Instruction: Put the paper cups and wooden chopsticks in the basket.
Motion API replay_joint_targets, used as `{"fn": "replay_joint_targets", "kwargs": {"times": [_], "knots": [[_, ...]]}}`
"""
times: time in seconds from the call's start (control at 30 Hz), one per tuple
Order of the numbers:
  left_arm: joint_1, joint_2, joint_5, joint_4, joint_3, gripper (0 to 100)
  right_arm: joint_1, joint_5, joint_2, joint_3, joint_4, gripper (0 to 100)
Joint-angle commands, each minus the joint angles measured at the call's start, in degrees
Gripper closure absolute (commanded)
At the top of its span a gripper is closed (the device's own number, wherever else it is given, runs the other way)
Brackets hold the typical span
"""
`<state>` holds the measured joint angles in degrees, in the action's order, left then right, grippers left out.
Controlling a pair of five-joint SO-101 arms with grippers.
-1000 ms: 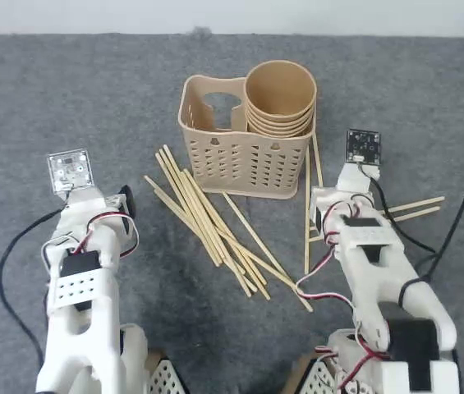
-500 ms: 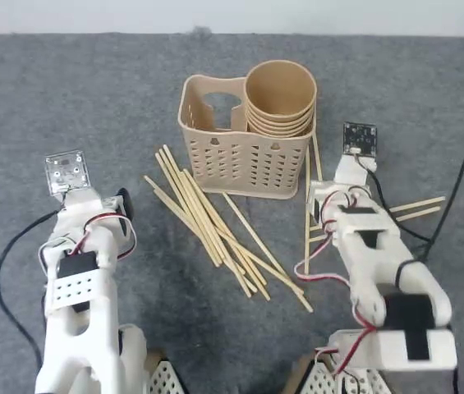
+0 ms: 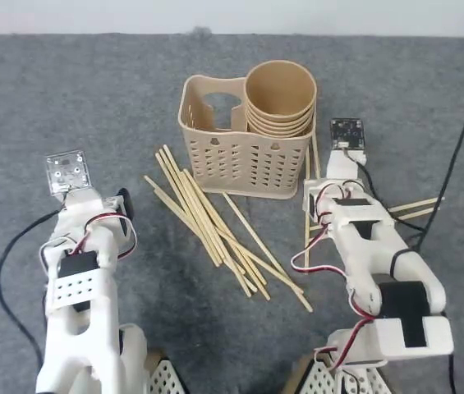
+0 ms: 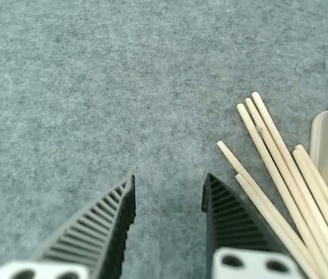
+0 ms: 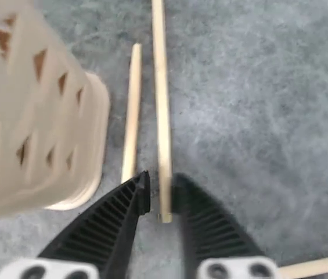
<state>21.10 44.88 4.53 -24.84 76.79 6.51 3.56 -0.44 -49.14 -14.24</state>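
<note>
- Left gripper (image 4: 168, 186): stood at the near left of the table, over bare grey carpet (image 3: 92, 98). Its jaws were wide apart and held nothing.
- Loose chopsticks (image 3: 215, 226): a fanned bundle lay flat on the carpet between the two arms. It ran from just left of the basket's near wall, toward the near right. The far ends of several sticks lay just right of the left gripper.
- Basket (image 3: 240, 164): a beige perforated basket stood upright at the far centre. The left compartment was open, with a handle cut-out in its far wall.
- Paper cups (image 3: 280, 90): a nested brown stack stood upright in the basket's right part and rose above the rim.
- Right gripper (image 5: 161, 180): stood just right of the basket's near right corner. Its jaws were a narrow gap apart, astride the near end of one chopstick (image 5: 162, 116) lying on the carpet. Whether they pinched it could not be told.
- Second chopstick (image 5: 131, 116): lay alongside the first, between it and the basket wall.
- Outer pair of chopsticks (image 3: 416, 207): lay on the carpet at the right, beyond the right arm.
</note>
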Motion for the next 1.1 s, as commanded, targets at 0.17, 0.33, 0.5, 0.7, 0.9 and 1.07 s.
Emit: {"fn": "replay_joint_targets", "kwargs": {"times": [0.17, 0.33, 0.5, 0.7, 0.9, 1.07], "knots": [[0.3, 1.8, 0.4, -0.3, -0.6, 82, 0.2, -1.9, -0.5, 3.7, -1.0, 90.2], [0.4, 1.8, 0.4, -0.3, -0.6, 82, 0.2, -2.0, -0.5, 3.8, -1.0, 90.2], [0.4, 1.8, 0.4, -0.4, -0.5, 82, 0.5, -2.3, 0.0, 5.9, -4.6, 89.8], [0.3, 1.8, 0.4, -0.4, -0.5, 82, 0.1, -2.3, 5.6, 14.8, -15.3, 90.1], [0.1, 1.8, 0.4, -0.4, -0.5, 82, 0.1, -2.3, 7.4, 17.1, -17.7, 90.1], [-1.8, 1.7, 0.4, 0.0, -0.5, 82, 0.1, -2.3, 7.6, 17.1, -18.1, 90.2]]}}
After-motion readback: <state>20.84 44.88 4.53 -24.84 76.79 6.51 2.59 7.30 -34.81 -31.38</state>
